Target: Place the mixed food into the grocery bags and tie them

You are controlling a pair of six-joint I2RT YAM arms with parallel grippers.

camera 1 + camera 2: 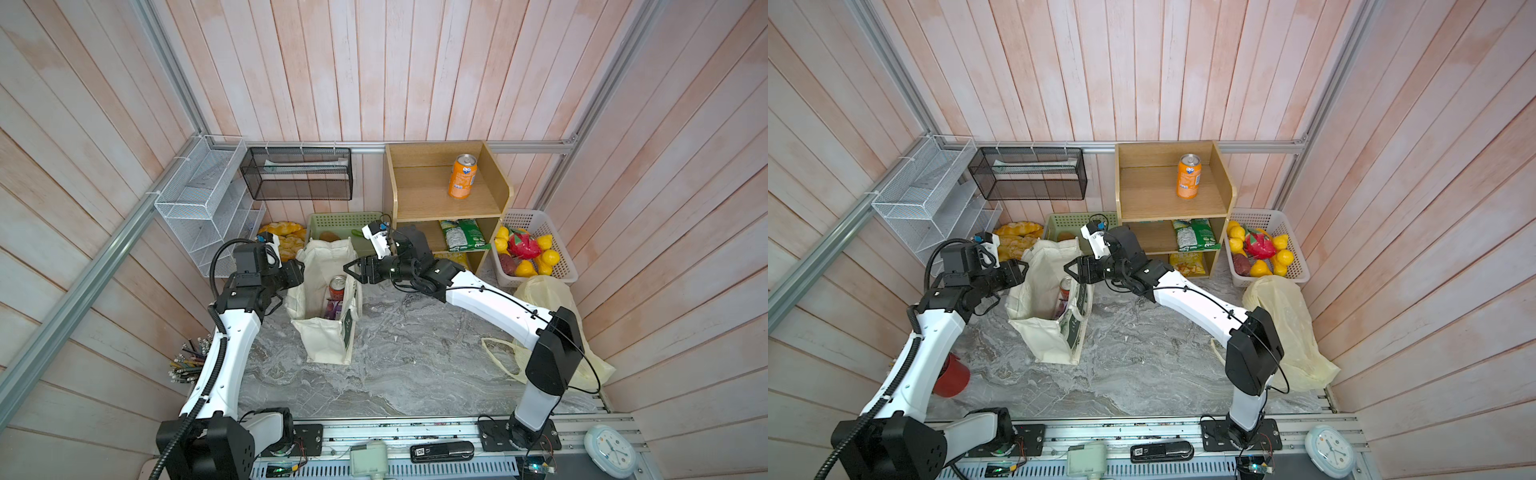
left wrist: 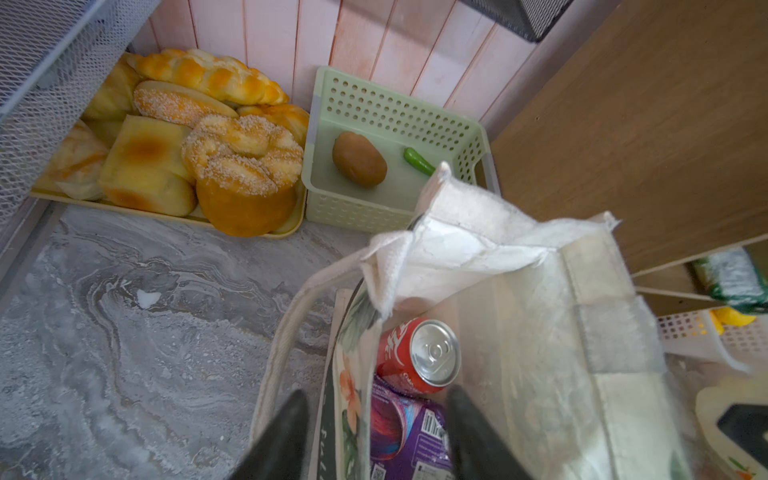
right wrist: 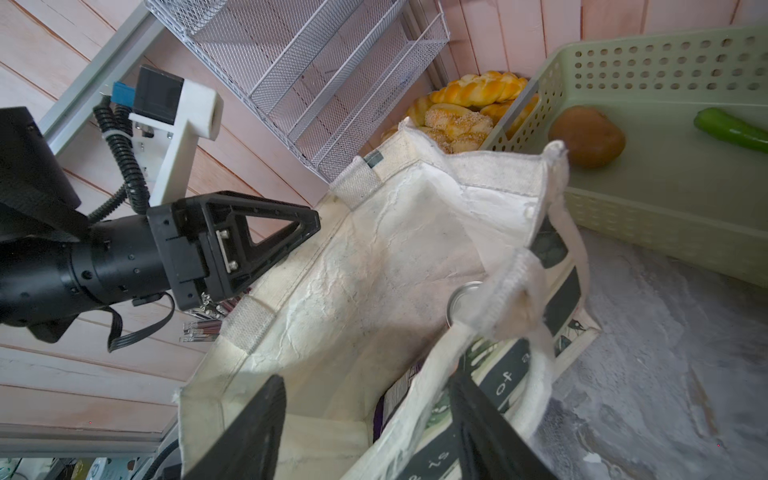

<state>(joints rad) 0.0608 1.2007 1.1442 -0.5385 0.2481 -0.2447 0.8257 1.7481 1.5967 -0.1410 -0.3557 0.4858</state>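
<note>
On the marble table, the canvas tote is standing open, containing the red soda can and purple snack packet. The left gripper and right gripper are straddling its opposite rims, jaws spread wide, clamping nothing.

Bright even light, bowed edges

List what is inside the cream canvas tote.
The canvas tote holds a red soda can with a purple snack packet beside it. Nothing else shows, but the tote's floor beneath them is covered by the two items and the cloth walls.
</note>
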